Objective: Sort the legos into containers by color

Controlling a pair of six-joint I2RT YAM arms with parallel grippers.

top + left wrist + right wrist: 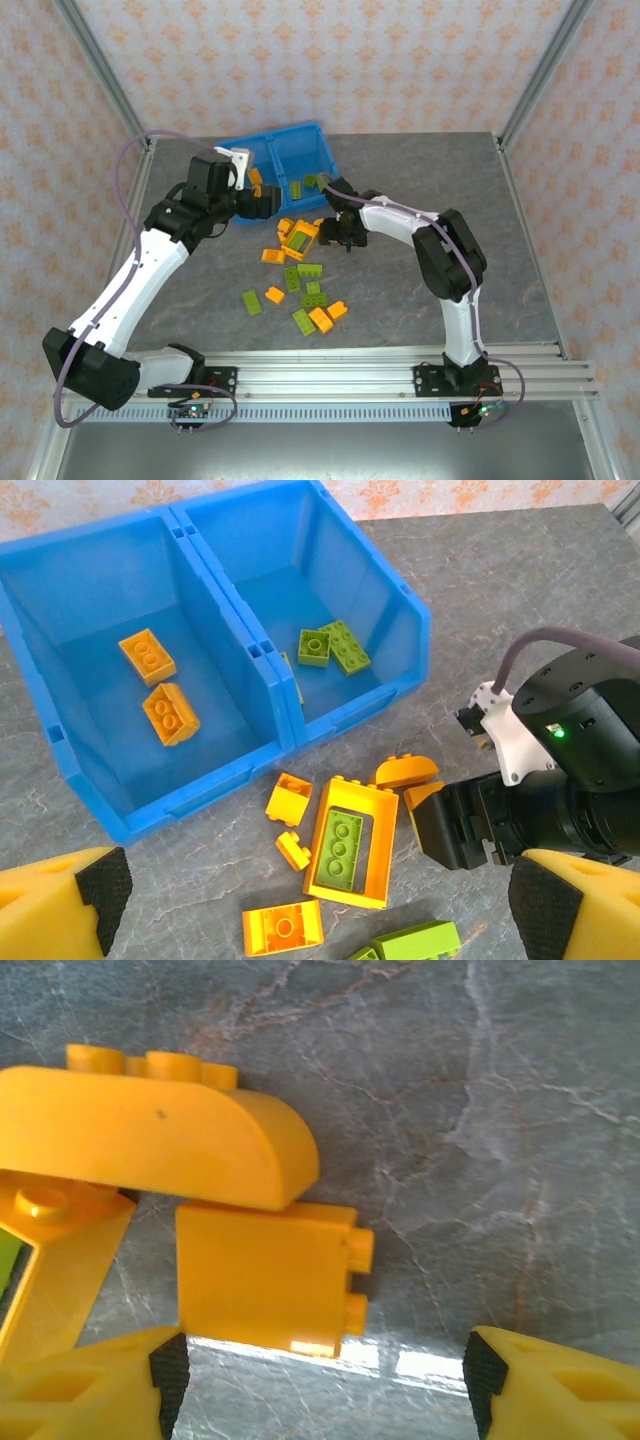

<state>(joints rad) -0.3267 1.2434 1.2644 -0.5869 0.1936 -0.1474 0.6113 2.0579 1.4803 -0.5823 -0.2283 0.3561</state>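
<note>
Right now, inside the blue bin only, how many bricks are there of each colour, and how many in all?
Orange bricks: 2, both in the left compartment of the blue bin.
Green bricks: 3, all in the right compartment; one is mostly hidden behind the middle wall.
Total: 5.

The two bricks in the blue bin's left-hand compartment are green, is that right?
No. The left wrist view shows the two bricks in the blue bin's left-hand compartment are orange; the green ones lie in the right-hand compartment.
</note>
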